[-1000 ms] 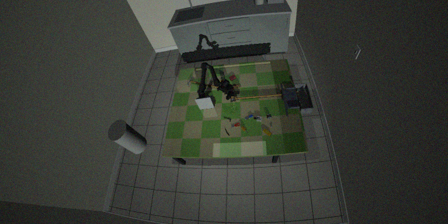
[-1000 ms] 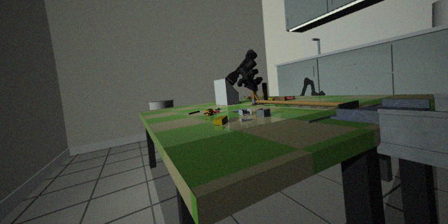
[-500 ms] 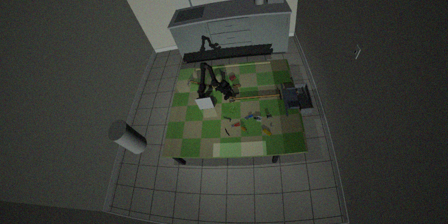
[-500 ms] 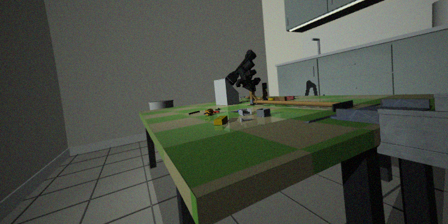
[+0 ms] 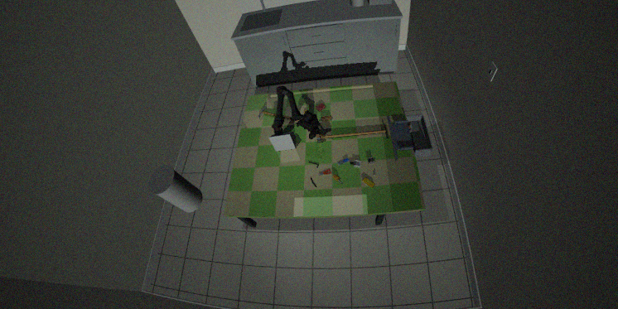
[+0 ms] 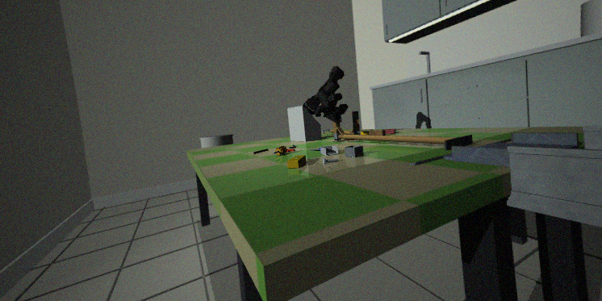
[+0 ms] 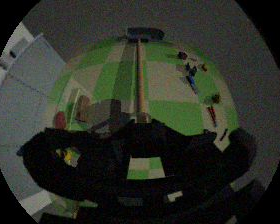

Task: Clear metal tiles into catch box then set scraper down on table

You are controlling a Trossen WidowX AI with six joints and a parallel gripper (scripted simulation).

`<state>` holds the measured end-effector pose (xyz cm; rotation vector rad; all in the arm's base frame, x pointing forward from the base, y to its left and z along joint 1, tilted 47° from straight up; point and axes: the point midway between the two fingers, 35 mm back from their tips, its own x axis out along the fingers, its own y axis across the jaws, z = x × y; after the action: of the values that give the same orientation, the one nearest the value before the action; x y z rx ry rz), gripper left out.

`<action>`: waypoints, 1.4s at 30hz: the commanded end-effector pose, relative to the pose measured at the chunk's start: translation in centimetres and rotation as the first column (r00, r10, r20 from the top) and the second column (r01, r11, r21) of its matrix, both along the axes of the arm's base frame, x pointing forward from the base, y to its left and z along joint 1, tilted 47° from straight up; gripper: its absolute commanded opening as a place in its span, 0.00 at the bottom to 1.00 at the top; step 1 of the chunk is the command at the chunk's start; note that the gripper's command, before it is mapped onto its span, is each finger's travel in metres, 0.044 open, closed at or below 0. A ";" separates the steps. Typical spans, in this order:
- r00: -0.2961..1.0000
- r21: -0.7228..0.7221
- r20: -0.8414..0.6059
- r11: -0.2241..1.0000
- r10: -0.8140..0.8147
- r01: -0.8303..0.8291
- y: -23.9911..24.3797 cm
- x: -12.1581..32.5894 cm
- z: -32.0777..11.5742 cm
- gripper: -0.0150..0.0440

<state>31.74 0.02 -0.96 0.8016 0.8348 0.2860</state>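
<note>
While the wrist view hides the claw's (image 5: 324,132) (image 6: 336,123) grip, scraper (image 5: 356,134) (image 6: 394,138) (image 7: 140,80) visible throughout.
</note>
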 end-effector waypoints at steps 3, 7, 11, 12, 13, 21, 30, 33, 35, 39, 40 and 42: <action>1.000 0.001 -0.010 1.000 -0.008 0.008 -0.6 -0.3 -0.8 0.25; 1.000 0.001 -0.012 1.000 -0.009 0.009 -0.9 -0.5 -1.2 0.25; 1.000 0.001 -0.014 1.000 -0.011 0.011 -1.3 -0.7 -1.5 0.25; 1.000 0.001 -0.014 1.000 -0.011 0.011 -1.3 -0.7 -1.6 0.25; 1.000 0.001 -0.015 1.000 -0.012 0.012 -1.4 -0.8 -1.7 0.25; 1.000 0.001 -0.017 1.000 -0.015 0.015 -1.8 -1.0 -2.2 0.25; 1.000 0.000 -0.016 1.000 -0.018 0.018 -2.2 -0.2 -2.4 0.25; 1.000 -0.001 -0.016 1.000 -0.019 0.019 -2.3 0.3 -2.5 0.25; 1.000 -0.001 -0.015 1.000 -0.020 0.020 -2.4 0.6 -2.6 0.25; 1.000 -0.002 -0.015 1.000 -0.022 0.022 -2.5 1.3 -2.7 0.25; 1.000 -0.002 -0.015 1.000 -0.022 0.022 -2.5 1.4 -2.7 0.25; 1.000 -0.002 -0.014 1.000 -0.023 0.023 -2.6 1.7 -2.7 0.25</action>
<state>32.89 -2.26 -3.52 0.8096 0.8405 0.2704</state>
